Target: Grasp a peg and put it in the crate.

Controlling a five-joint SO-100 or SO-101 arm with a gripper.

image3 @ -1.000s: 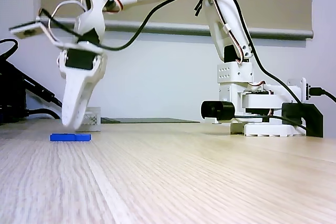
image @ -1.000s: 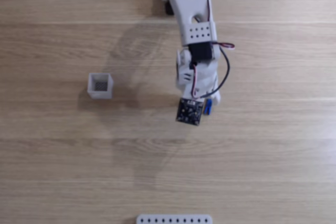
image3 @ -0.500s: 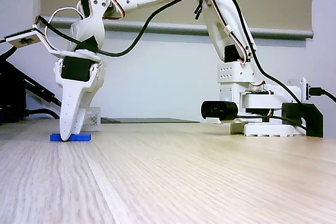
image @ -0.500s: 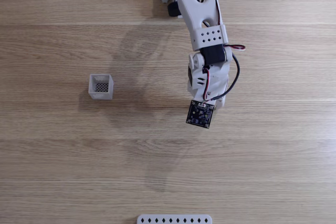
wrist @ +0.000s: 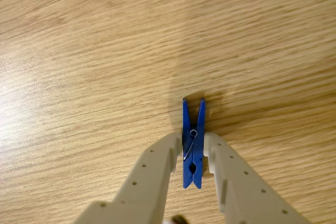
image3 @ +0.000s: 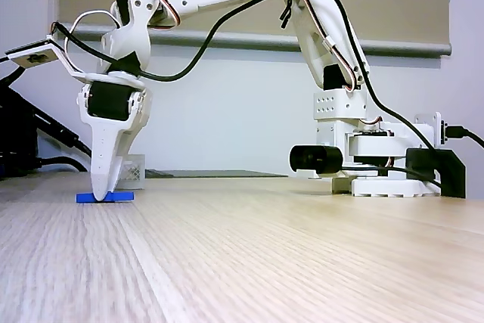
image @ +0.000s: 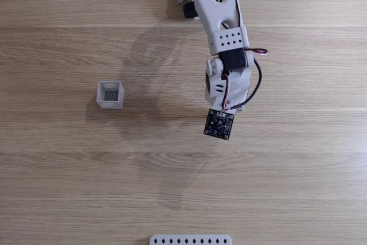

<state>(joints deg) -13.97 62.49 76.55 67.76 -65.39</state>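
The blue peg [wrist: 193, 142] lies flat on the wooden table, and in the wrist view my gripper [wrist: 191, 139] has a beige finger [wrist: 167, 153] pressed against each long side of it. In a fixed view from the side, the gripper [image3: 103, 191] points straight down with its tips on the peg [image3: 121, 197], which still rests on the table. The white crate [image: 103, 102] with its dark mesh bottom stands well to the left of the arm [image: 228, 78] in a fixed view from above. There the wrist covers the peg. The crate [image3: 134, 173] peeks out just behind the gripper.
A flat white strip with diamond holes [image: 190, 239] lies at the bottom edge of the table. The arm's base [image3: 378, 164] and a black cylinder [image3: 314, 159] stand at the right, and dark cables [image3: 30, 141] at the left.
The gripper came down from just above the table onto the peg and closed on its sides. The peg shifted slightly right in the side view.
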